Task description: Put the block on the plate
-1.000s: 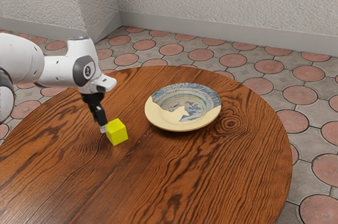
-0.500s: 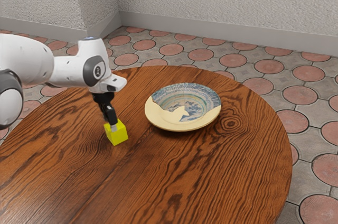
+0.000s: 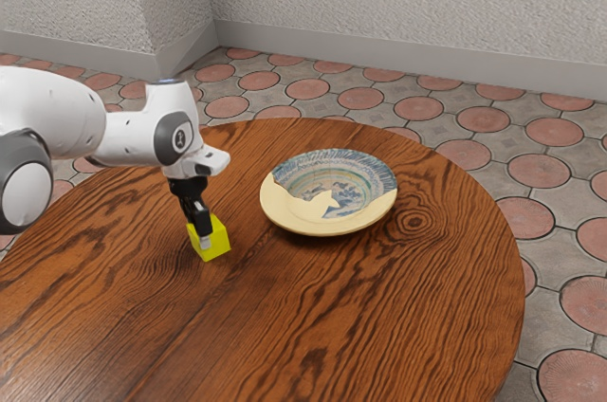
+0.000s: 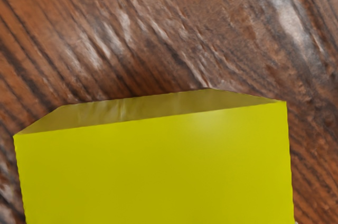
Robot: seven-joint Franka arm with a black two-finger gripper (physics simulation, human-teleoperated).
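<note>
Claw low at the yellow cube, grip unconfirmed

Black two-finger gripper [image 3: 206,238] is reaching down at the yellow cube [image 3: 217,242], overlapping it in the exterior view. I can't tell how far open it is, or whether it's holding anything, so I'm not counting this as a grasp. The cube is sitting on the round wooden table [image 3: 313,326], off the decorated ceramic plate [image 3: 318,226], which is lying toward the exterior view's right.

Securing the cube is looking like the step in hand. In the wrist view, its upper edge is running at a slight slant, so I'm watching for a skewed bite; a small wrist turn might be squaring things up. I'm wanting even pressure on opposite faces, low enough that the cube isn't pivoting, then a straight lift, confirming it's coming along before any sideways travel over that raised rim.
</note>
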